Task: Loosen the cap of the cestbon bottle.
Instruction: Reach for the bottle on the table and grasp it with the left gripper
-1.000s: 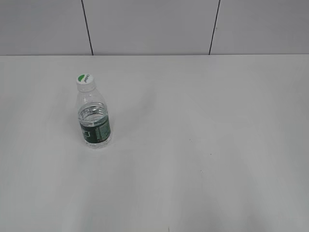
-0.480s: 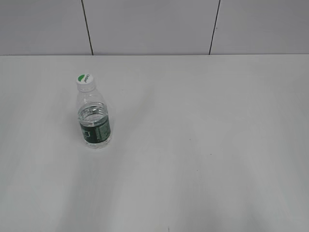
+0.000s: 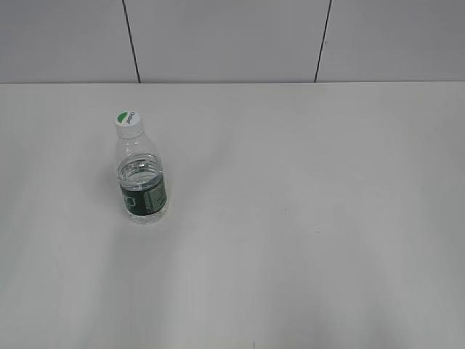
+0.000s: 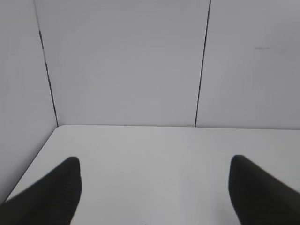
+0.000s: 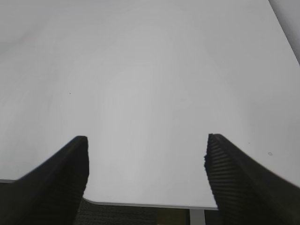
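Bottle (image 3: 142,178) stands upright at left of the exterior frame, cap (image 3: 128,121) on; little water, so I judge it light, tippy, thin-walled. I would hold the label band. Left wrist: my left gripper (image 4: 154,187) spread, empty. Right wrist: my right gripper (image 5: 146,178) likewise released over table (image 5: 140,70).

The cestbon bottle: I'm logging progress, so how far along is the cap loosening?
Nothing looks done yet. The cestbon bottle stands upright and alone on the table, with the cap seated on its neck. Nothing is in hand: the left gripper and right gripper are both open and empty, with no bottle in either wrist view. Left: reach, hold the bottle, twist the cap.
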`<action>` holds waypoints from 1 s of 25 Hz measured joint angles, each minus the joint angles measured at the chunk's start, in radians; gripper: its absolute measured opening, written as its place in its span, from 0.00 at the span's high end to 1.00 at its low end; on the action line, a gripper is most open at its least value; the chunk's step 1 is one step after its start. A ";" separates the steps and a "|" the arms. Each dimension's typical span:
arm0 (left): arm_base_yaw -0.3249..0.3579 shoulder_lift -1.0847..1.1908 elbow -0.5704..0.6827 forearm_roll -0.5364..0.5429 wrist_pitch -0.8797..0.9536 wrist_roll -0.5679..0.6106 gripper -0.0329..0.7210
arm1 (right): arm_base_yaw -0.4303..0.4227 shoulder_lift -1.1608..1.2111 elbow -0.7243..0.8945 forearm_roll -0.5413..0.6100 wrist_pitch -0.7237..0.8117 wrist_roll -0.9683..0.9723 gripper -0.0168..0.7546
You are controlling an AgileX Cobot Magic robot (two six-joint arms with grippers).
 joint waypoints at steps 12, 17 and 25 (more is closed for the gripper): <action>0.000 0.434 0.000 -0.007 -0.322 0.000 0.19 | 0.000 0.000 0.000 0.000 0.000 0.000 0.22; 0.000 0.514 0.002 -0.008 -0.410 0.000 0.19 | 0.000 0.000 0.000 0.001 -0.001 0.000 0.22; 0.000 0.684 0.003 -0.008 -0.544 0.000 0.19 | 0.000 0.000 0.000 0.001 -0.001 0.000 0.22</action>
